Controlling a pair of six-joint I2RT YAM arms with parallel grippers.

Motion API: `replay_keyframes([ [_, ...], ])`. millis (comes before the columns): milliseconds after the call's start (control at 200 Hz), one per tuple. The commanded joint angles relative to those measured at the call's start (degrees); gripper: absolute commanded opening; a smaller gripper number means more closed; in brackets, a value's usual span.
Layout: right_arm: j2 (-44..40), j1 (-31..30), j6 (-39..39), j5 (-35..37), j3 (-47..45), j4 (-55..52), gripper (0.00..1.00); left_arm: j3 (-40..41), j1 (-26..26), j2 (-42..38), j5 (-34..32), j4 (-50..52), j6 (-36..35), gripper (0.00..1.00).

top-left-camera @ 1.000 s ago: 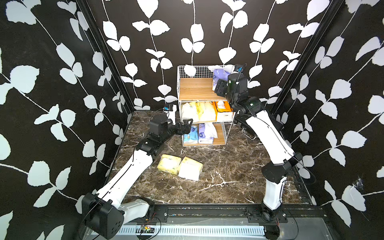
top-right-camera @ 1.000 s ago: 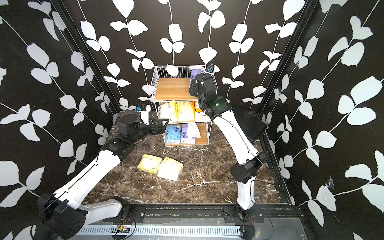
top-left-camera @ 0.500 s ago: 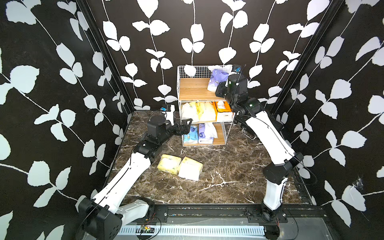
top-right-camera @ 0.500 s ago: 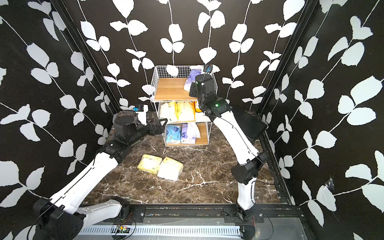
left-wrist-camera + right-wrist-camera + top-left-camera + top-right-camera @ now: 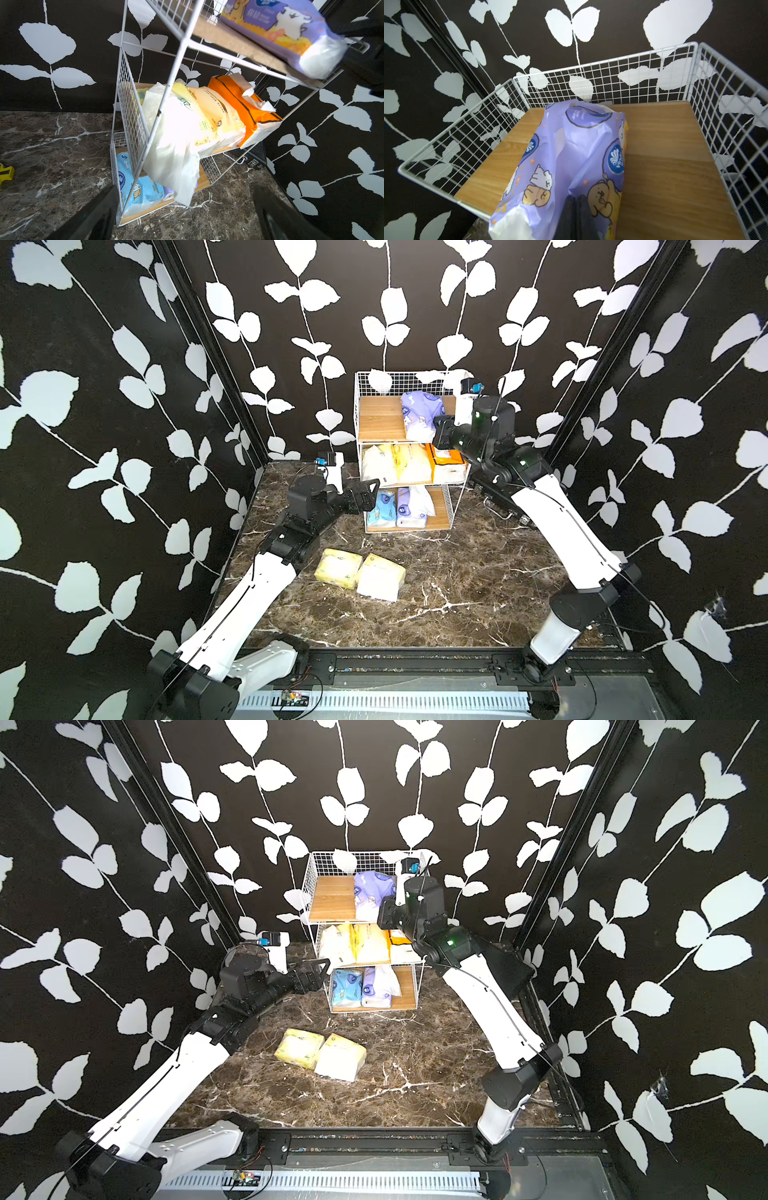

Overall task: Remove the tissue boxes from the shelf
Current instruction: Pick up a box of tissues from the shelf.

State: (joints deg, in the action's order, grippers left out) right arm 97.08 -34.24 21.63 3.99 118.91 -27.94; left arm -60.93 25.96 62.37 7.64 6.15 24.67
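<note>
The shelf (image 5: pixel 399 383) stands at the back wall. On its top board lies a lavender pack (image 5: pixel 422 414) (image 5: pixel 571 155), and my right gripper (image 5: pixel 576 199) (image 5: pixel 440 433) is shut on a fold of its wrapper at the front end. The middle tier holds two pale yellow packs (image 5: pixel 395 464) and an orange box (image 5: pixel 449 464). A light blue pack (image 5: pixel 382 508) and another lavender one (image 5: pixel 409 506) sit on the bottom tier. My left gripper (image 5: pixel 185 188) (image 5: pixel 368 495) hangs open and empty beside the shelf's lower left corner.
Two pale yellow packs (image 5: pixel 338 568) (image 5: pixel 380 576) lie on the marble floor in front of the shelf. A flat black case (image 5: pixel 498 499) lies behind the shelf's right side. A small yellow object (image 5: pixel 5 171) shows at the edge of the left wrist view.
My right gripper has shut on the top lavender pack's wrapper and drawn it forward along the board. The left arm has shifted a little away from the shelf, still open.
</note>
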Motion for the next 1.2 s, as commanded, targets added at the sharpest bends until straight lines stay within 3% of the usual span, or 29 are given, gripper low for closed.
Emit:
replay_keyframes([
  [0, -2.4, 0.1, -1.6, -0.7, -2.4, -0.5, 0.0, 0.3, 0.4, -1.2, -0.1, -0.1, 0.8, 0.99],
  [15, -2.4, 0.2, -1.7, -0.6, -2.3, -0.8, 0.02, 0.2, 0.5, -1.2, 0.0, -0.1, 0.9, 0.99],
  [75, -2.4, 0.8, -1.4, -0.6, -2.0, -1.6, 0.27, -0.1, 0.6, -0.9, 0.2, -0.1, 0.8, 0.99],
  [120, -2.5, 1.1, -1.0, -0.9, -1.8, -1.6, 0.54, -0.3, 0.7, -0.7, 0.2, 0.0, 0.9, 0.99],
  [140, -2.5, 1.2, -0.9, -1.0, -1.6, -1.6, 0.6, -0.3, 0.7, -0.6, 0.2, 0.0, 0.9, 0.99],
  [240, -2.7, 1.4, -0.5, -0.6, -0.2, -1.7, 0.73, -0.4, 0.8, -0.7, 0.1, -0.1, 0.9, 0.99],
  [325, -2.8, 2.0, -0.1, -1.6, 0.2, -1.2, 0.77, -0.4, 0.8, -0.8, 0.1, 0.0, 0.7, 0.99],
  [605, -1.8, 3.6, 4.3, -11.6, -0.9, 0.6, 0.79, -0.7, 0.8, -0.7, 0.1, 0.0, -0.1, 0.99],
  [920, -1.8, 3.6, 4.3, -12.2, -3.1, 0.0, 0.67, -0.8, 0.7, -0.3, 0.3, -0.6, 0.2, 0.99],
  [1080, -1.7, 3.4, 5.0, -12.3, -4.1, 1.1, 0.53, -1.4, 0.8, 0.1, 0.8, -1.0, 0.8, 0.99],
  [1195, -1.5, 3.4, 5.4, -12.7, -3.4, 1.5, 0.33, -1.6, 0.8, 0.1, 1.0, -0.9, 1.0, 0.99],
])
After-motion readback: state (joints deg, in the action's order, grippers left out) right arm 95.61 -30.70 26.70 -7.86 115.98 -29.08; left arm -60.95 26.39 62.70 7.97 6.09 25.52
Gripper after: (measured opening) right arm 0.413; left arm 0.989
